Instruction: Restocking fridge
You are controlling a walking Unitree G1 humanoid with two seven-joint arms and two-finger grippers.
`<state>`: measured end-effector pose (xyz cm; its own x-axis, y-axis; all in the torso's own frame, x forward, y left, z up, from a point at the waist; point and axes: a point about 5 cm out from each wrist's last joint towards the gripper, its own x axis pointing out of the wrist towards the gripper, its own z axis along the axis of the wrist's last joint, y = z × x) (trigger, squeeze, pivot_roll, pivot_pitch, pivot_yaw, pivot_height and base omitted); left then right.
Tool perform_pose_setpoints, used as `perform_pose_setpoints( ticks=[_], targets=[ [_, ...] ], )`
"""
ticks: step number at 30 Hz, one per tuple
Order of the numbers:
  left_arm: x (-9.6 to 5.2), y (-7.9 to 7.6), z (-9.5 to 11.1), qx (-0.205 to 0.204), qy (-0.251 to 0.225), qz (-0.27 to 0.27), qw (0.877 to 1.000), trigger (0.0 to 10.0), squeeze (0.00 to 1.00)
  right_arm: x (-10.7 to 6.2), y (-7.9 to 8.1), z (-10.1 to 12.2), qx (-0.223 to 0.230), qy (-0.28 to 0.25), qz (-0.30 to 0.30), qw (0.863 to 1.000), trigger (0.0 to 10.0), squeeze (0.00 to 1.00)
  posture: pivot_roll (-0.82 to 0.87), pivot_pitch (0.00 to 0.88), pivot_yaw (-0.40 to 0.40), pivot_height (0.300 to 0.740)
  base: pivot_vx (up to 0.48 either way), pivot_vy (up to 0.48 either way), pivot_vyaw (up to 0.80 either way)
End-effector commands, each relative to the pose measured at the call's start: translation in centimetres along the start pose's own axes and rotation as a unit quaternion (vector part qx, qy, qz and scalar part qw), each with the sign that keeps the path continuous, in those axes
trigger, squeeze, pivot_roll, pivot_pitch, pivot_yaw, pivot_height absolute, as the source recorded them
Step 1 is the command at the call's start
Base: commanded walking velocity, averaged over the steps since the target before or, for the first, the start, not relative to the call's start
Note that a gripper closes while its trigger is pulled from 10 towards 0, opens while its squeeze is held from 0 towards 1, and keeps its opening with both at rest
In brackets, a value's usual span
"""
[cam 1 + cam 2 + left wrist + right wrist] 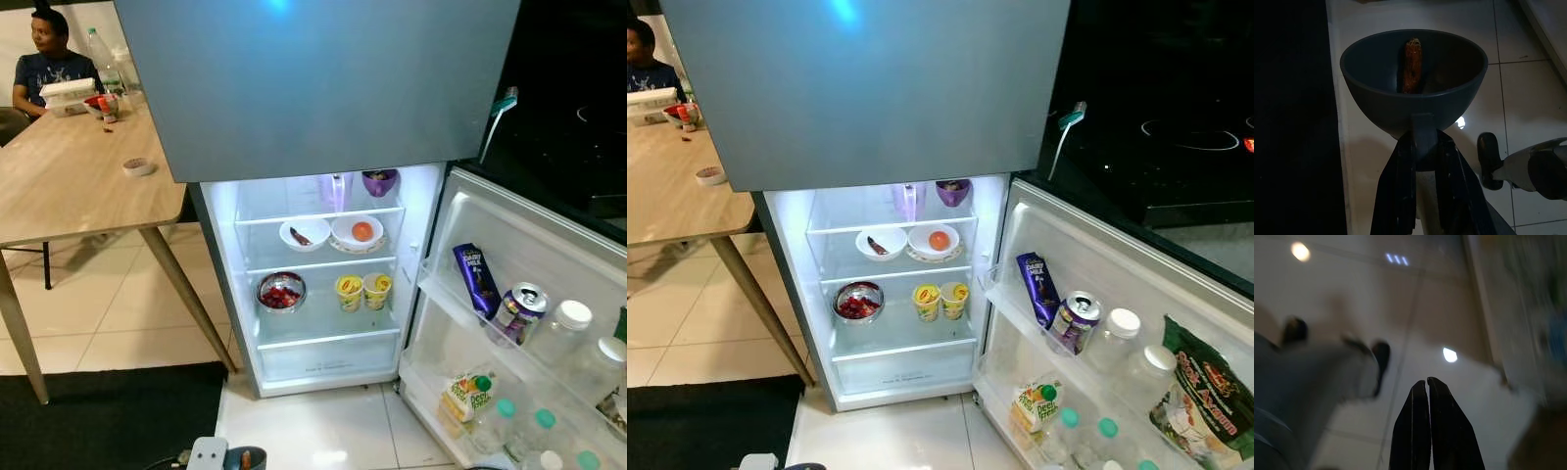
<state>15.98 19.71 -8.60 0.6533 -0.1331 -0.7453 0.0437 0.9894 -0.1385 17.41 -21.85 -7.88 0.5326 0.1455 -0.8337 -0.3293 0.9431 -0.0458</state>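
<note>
Left wrist view: my left gripper [1422, 147] clamps the bowl [1415, 83] by its tab; a jolt could spill the carrot [1412, 66]. Right gripper [1426, 382] closed, empty.

Dark grey bowl [1413, 83]: round, upright, carried low above the white floor tiles, at 6 o'clock from the open fridge [318, 279]. Its rim tab is clamped in the left gripper [1422, 161]. Contents: one orange-brown elongated food piece [1412, 66], leaning against the inner wall.
</note>
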Motion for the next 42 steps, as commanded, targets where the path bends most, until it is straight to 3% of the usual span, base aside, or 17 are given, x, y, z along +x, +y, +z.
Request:
perform_pose_setpoints(
  ticks=[1, 2, 4, 6, 10, 14, 17, 26, 30, 42],
  targets=[
    [-0.1, 0.7, 0.4, 0.01, -0.008, 0.009, 1.0, 10.0, 0.0, 0.3, 0.8, 1.4, -0.003, -0.036, 0.037, 0.999, 10.0, 0.0, -0.07, 0.0, 0.033, 0.74, 0.0, 0.0, 0.0],
    [-0.1, 0.7, 0.4, 0.01, -0.008, 0.009, 1.0, 10.0, 0.0, 0.3, 0.8, 1.4, -0.003, -0.036, 0.037, 0.999, 10.0, 0.0, -0.07, 0.0, 0.033, 0.74, 0.0, 0.0, 0.0],
    [-0.1, 0.7, 0.5, 0.014, -0.009, 0.011, 1.0, 10.0, 0.0, 0.8, 2.4, 4.3, -0.01, -0.092, 0.12, 0.988, 10.0, 0.0, -0.07, 0.0, 0.033, 0.74, 0.0, 0.0, 0.0],
    [0.0, 0.7, 0.7, 0.016, -0.01, 0.012, 1.0, 10.0, 0.0, 0.8, 2.9, 5.3, -0.014, -0.107, 0.149, 0.983, 10.0, 0.0, -0.07, 0.0, 0.033, 0.74, 0.0, 0.0, 0.0],
    [0.3, 0.4, 1.5, 0.022, -0.023, 0.006, 0.999, 10.0, 0.0, 0.8, 3.6, 7.7, -0.013, -0.147, 0.194, 0.97, 10.0, 0.0, -0.07, 0.0, 0.031, 0.74, 0.0, 0.0, 0.0],
    [0.7, -0.1, 2.6, 0.026, -0.04, -0.002, 0.999, 10.0, 0.0, 0.8, 3.6, 9.3, -0.031, -0.177, 0.195, 0.964, 10.0, 0.0, -0.07, 0.0, 0.031, 0.74, 0.0, 0.0, 0.0],
    [0.9, -0.4, 2.9, 0.032, -0.043, -0.008, 0.998, 10.0, 0.0, 0.8, 3.6, 9.4, -0.039, -0.178, 0.19, 0.965, 10.0, 0.0, -0.07, 0.0, 0.029, 0.74, 0.0, 0.0, 0.74],
    [1.1, -1.3, 3.3, 0.052, -0.05, -0.028, 0.997, 10.0, 0.0, 0.7, 2.3, 8.2, -0.003, -0.166, 0.154, 0.974, 10.0, 0.0, -0.07, 0.0, 0.029, 0.74, 0.0, 0.0, 0.76],
    [1.3, -1.8, 4.1, 0.057, -0.065, -0.044, 0.995, 10.0, 0.0, 0.7, 1.3, 8.1, 0.038, -0.159, 0.115, 0.98, 10.0, 0.0, -0.07, 0.0, 0.034, 0.74, 0.0, 0.0, 0.0],
    [1.6, -2.5, 5.1, 0.07, -0.083, -0.066, 0.992, 10.0, 0.0, 0.7, 1.1, 8.0, 0.041, -0.162, 0.099, 0.981, 10.0, 0.0, -0.07, 0.0, 0.035, 0.74, 0.021, 0.0, 0.0]
  ],
)
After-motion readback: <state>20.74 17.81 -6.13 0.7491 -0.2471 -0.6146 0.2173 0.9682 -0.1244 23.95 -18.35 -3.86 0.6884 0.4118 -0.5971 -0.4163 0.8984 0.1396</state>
